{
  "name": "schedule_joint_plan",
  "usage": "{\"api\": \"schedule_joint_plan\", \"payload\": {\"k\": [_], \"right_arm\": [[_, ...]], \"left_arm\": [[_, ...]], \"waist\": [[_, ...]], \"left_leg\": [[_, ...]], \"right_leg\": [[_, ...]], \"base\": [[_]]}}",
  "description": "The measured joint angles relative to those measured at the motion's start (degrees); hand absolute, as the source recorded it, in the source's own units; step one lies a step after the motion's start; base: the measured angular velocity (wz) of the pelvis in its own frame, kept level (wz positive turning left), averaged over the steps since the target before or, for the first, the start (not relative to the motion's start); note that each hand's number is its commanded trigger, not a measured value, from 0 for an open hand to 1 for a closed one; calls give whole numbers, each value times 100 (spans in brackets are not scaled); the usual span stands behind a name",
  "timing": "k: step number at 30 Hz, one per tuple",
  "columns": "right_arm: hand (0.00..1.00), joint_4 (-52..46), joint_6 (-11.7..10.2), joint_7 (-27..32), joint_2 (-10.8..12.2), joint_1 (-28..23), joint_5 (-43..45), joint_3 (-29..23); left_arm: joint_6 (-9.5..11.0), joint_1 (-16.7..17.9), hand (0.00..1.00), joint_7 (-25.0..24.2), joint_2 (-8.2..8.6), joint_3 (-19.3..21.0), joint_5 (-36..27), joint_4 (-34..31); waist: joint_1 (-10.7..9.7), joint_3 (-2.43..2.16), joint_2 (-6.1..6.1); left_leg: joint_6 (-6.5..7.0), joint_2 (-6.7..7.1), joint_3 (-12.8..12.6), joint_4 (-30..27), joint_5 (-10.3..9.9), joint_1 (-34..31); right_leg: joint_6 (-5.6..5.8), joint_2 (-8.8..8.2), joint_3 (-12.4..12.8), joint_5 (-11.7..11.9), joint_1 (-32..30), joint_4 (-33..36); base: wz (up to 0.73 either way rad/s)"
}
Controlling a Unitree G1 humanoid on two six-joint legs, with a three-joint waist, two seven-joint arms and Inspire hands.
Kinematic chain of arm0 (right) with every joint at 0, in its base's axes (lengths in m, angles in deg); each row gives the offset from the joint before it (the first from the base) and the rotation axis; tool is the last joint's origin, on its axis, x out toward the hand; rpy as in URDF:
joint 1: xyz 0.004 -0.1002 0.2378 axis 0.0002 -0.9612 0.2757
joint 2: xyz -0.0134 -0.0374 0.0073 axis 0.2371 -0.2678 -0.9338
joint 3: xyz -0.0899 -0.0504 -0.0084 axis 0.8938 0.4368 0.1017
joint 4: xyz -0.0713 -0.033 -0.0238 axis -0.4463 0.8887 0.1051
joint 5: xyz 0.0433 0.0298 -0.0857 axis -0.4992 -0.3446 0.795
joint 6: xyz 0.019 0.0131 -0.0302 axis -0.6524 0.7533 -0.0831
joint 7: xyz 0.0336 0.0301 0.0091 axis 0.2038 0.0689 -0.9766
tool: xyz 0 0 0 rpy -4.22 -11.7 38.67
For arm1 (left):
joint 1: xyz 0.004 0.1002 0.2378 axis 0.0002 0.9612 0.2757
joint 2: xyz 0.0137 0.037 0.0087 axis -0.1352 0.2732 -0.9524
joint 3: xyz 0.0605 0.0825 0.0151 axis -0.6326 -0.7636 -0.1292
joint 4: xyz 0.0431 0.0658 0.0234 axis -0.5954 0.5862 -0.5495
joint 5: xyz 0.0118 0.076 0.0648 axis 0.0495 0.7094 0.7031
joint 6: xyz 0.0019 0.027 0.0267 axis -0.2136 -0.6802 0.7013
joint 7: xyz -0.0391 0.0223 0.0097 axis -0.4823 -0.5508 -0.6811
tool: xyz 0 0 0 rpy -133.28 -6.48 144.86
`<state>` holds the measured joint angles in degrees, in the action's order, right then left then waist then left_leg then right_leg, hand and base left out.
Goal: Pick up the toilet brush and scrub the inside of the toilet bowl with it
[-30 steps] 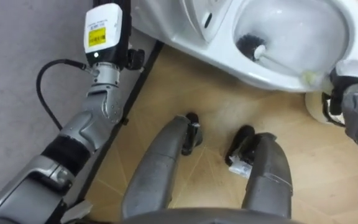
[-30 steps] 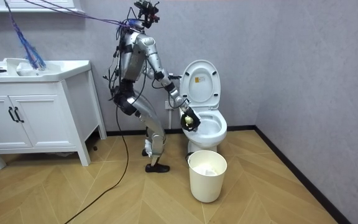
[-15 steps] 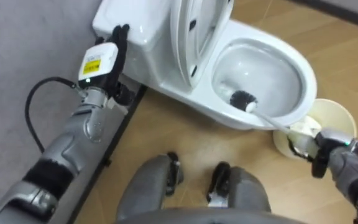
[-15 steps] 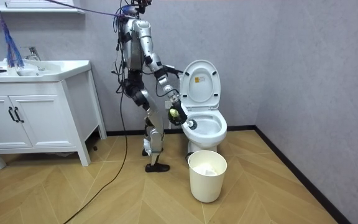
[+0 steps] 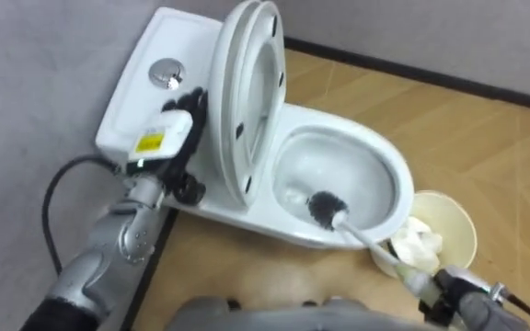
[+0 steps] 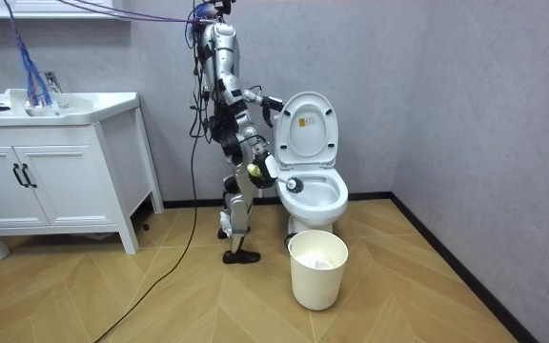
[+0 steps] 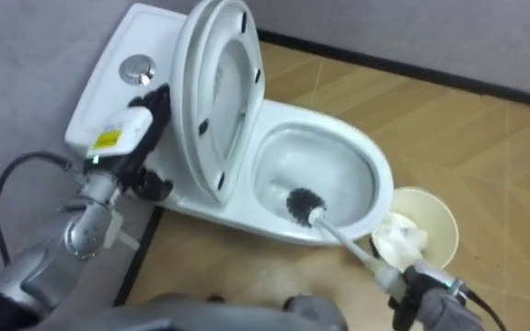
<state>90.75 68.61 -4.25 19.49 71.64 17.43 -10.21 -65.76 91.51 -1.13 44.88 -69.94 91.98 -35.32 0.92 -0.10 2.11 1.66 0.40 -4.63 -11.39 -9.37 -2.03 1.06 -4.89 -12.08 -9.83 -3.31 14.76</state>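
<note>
A white toilet (image 5: 389, 170) stands with its lid (image 5: 247, 92) raised against the cistern (image 5: 141, 101). The toilet brush has a black head (image 5: 323, 208) inside the bowl at the near rim. Its white handle (image 5: 368, 243) slants down to my right hand (image 5: 456, 296), which is curled round the handle's end at the lower right. My left hand (image 5: 166, 136) rests with straight fingers on the side of the cistern, next to the lid. In the room view I stand upright beside the toilet (image 6: 315, 195), on the room view's left of it.
A cream waste bin (image 5: 451, 230) with crumpled white paper stands on the wood floor just right of the bowl, close to the brush handle. A white vanity cabinet (image 6: 55, 162) with a basin is at the room view's left. Grey walls run behind the toilet.
I have straightened up from a bent stance, so the eye views shifted. My right hand drew back and the brush head slid from deeper in the bowl to the near rim.
</note>
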Motion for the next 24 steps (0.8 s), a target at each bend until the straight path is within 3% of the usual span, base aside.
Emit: {"api": "schedule_joint_plan", "payload": {"k": [3, 7, 11, 16, 18, 21, 24], "right_arm": [[100, -54, -46, -93, 18, -46, 119, -118], [100, -166, -168, -53, 21, -177, 124, -405], [100, -158, -198, 174, 160, -294, 87, -691], [100, -161, -349, 325, 285, -517, -31, -1065], [100, -140, -371, 395, 362, -587, -216, -1166], [100, -122, -452, 650, 517, -708, -524, -1494], [100, 2, -599, 845, 533, -730, -685, -1747]], "left_arm": [[-3, 276, 0, -26, 55, 224, 12, -39], [31, 369, 0, -20, 69, 528, 30, -38], [207, 449, 0, 50, 194, 911, -27, -22], [467, 812, 0, 227, 471, 1321, -284, 6], [636, 1018, 0, 449, 501, 1496, -313, 257], [664, 1326, 0, 734, 684, 1853, -382, 610], [854, 1435, 0, 1091, 795, 2220, -475, 844]], "waist": [[33, 30, 35], [60, 55, 49], [68, 96, -43], [105, 66, -77], [122, 74, -50], [109, 44, -41], [150, 37, 20]], "left_leg": [[-33, 9, -22, 107, -34, 230], [-53, -14, -4, 109, -83, 378], [-87, -67, 5, 124, -186, 555], [-89, -73, -52, 219, -186, 644], [-91, -87, -116, 282, -186, 777], [-112, -94, -145, 303, -203, 915], [-112, -100, -146, 321, -203, 972]], "right_leg": [[17, 6, 84, -105, 147, -12], [16, 38, 91, -123, 361, -128], [9, 107, 81, -132, 553, -217], [5, 124, 140, -147, 571, -225], [3, 150, 201, -148, 664, -269], [4, 169, 250, -148, 786, -312], [3, 172, 250, -148, 839, -318]], "base": [[-10], [-1], [-5], [-6], [-19], [-8], [0]]}}
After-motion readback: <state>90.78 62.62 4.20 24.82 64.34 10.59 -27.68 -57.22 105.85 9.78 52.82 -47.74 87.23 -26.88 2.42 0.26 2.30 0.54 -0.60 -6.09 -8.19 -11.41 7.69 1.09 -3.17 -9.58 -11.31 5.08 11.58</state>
